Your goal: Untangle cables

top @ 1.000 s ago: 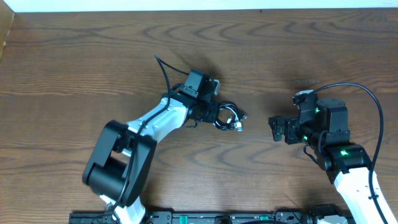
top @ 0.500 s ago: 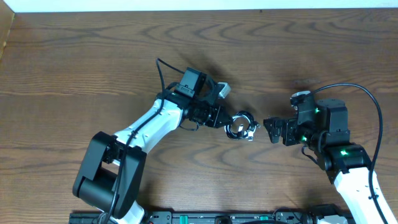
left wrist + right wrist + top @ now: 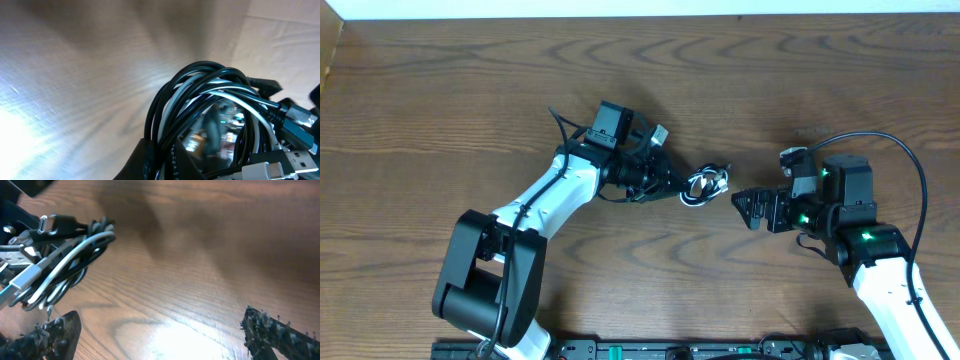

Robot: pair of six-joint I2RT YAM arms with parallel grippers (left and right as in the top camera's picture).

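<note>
Left hand [image 3: 677, 187] gripping cables [image 3: 706, 184], right hand [image 3: 744, 208] spread just beside, wooden table [image 3: 470, 90]

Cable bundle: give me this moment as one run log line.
left tool: shut on coiled black and white cable bundle | right tool: open, apart from bundle | status: not yet untangled

Overhead: bright, even, sharp; soft shadow beside left arm [image 3: 560, 190]; left wrist: white glare on table [image 3: 30, 130] at left, cables [image 3: 210, 95] sharp close-up; right wrist: glare bottom centre, soft focus throughout.
</note>
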